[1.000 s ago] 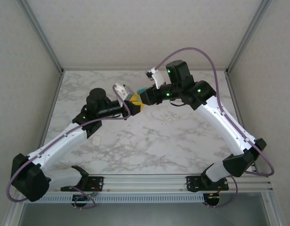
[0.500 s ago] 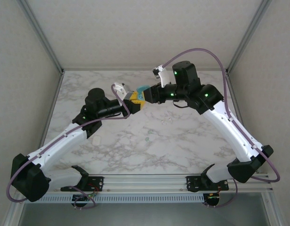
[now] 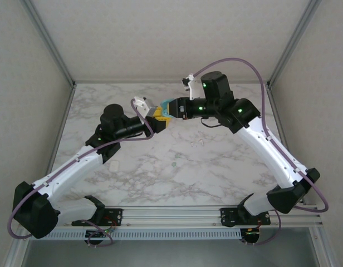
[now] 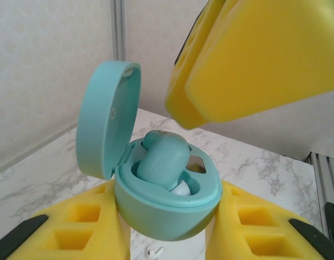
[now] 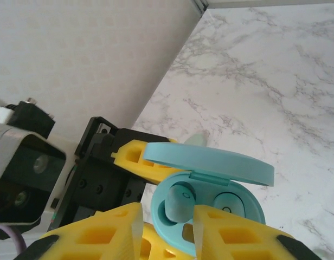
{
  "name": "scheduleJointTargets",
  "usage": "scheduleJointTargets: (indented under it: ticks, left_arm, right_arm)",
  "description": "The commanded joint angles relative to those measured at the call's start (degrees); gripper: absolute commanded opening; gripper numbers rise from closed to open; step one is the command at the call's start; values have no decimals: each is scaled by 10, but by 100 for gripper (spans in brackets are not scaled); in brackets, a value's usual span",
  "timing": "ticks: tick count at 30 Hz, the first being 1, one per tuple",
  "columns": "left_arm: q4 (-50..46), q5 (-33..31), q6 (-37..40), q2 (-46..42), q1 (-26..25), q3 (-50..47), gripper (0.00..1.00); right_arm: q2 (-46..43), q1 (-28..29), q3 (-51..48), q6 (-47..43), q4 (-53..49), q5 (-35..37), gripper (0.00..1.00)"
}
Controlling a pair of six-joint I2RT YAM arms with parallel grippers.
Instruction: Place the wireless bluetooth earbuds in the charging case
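A teal earbud (image 4: 159, 160) leans in one well of the open charging case (image 4: 167, 214), not yet lying flat, with the lid (image 4: 107, 119) raised beside it. The left gripper (image 4: 168, 219) clamps the case's body between its yellow fingers. Just above, the right gripper (image 5: 168, 222) hovers with its fingers narrowly parted, grasping nothing, the bud below their gap.

The case (image 4: 172, 208) is held in the left gripper (image 4: 168, 222), above the table (image 3: 227, 167). One earbud (image 4: 161, 162) is seated in the case, apparently not fully. The right gripper (image 5: 167, 214) is positioned just above the case. A second earbud (image 4: 153, 252) sits in the case's other well.
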Motion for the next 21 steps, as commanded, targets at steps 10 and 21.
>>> scheduleJointTargets:
  ticks: [10,21]
  left_arm:
    - [18,-6,-1,-2,-5,10,22]
    - [11,-1,-3,4,-5,18,21]
  right_arm:
    - [31,4,13,21,7,0,31]
    - [40,5,27,-36,-18,-25,30]
